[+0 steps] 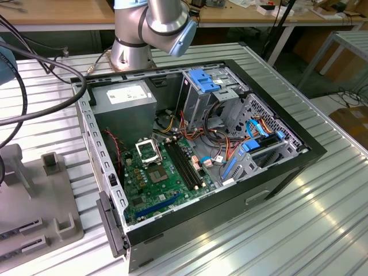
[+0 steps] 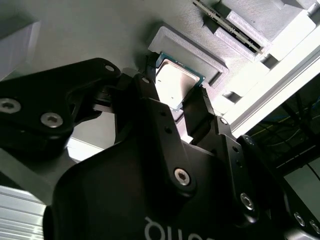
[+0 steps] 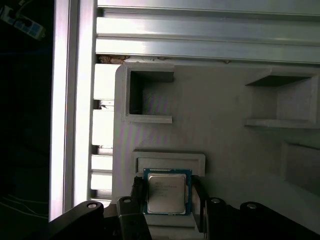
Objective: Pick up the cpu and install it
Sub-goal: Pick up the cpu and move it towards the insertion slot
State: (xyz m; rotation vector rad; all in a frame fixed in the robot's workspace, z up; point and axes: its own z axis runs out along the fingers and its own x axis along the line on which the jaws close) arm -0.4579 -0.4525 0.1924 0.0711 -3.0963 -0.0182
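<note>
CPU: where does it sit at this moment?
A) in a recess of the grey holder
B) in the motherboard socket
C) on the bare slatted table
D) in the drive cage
A: in the first wrist view the cpu lies flat in a shallow recess of the grey holder, with the gripper straddling it.

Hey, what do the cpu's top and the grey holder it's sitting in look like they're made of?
The cpu: its top looks like metal, dull silver-grey with a soft sheen. The thin blue-green rim around it is probably circuit board. The holder: matte pale grey, likely plastic, perhaps printed, judging by the fine parallel lines on its raised walls in the second wrist view.
</note>
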